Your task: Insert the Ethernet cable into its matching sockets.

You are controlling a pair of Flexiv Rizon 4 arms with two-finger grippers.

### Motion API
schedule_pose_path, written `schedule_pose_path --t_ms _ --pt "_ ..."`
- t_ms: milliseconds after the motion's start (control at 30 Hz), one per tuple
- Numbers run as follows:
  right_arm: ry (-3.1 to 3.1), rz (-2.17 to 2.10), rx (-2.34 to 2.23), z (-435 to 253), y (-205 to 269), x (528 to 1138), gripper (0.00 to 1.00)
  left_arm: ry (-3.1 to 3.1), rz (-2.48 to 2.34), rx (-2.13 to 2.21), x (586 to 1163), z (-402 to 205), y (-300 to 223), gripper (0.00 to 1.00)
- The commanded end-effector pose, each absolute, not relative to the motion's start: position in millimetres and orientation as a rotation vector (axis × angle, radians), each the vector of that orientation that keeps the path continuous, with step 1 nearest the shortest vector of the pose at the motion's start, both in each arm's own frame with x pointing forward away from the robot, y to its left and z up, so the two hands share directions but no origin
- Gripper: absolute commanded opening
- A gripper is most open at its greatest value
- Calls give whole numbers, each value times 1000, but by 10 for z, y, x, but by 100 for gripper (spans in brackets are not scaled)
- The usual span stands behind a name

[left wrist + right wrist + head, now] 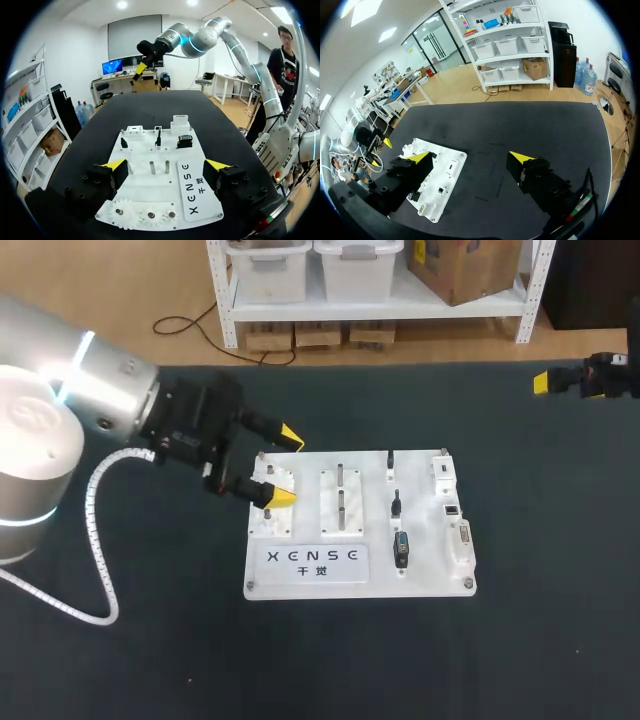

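The white task board [420, 575] lies mid-table with several small black connectors [401, 548] and white socket blocks [441, 471] on its right half. I cannot make out a loose Ethernet cable. My left gripper [287, 468] hovers open over the board's left end, nothing between its fingers. In the left wrist view that gripper [166, 165] straddles the board [197, 150] above three metal pegs [152, 166], with black plugs [158, 140] ahead of it. My right gripper [548, 382] hangs far off at the table's back right. In its own view it [470, 157] stands open and empty, the board [451, 156] under one finger.
Three small white gears [147, 216] sit on the board's end under my left gripper. A white label plate [315, 560] covers the board's front edge. Dark table surface [540, 540] surrounds the board on all sides.
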State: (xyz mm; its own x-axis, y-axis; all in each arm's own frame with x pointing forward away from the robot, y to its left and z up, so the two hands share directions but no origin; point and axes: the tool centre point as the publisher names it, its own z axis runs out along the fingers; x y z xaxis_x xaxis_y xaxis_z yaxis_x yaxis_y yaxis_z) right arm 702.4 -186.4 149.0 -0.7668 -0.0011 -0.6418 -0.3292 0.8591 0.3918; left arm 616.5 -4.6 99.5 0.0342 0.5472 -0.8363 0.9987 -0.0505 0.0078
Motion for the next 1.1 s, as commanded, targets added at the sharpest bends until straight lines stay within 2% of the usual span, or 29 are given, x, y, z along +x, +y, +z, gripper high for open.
schedule_pose_path --t_ms 33,567,1100 --pt "2372 650 -238 1494 -1863 7016 100 1611 -859 1637 6136 986 -74 100" --pt "2372 650 -238 1494 -1863 7016 100 1611 -859 1637 6136 986 -74 100" --pt "2614 447 -350 1427 -562 6601 100 1611 -859 1637 6136 986 -74 100"
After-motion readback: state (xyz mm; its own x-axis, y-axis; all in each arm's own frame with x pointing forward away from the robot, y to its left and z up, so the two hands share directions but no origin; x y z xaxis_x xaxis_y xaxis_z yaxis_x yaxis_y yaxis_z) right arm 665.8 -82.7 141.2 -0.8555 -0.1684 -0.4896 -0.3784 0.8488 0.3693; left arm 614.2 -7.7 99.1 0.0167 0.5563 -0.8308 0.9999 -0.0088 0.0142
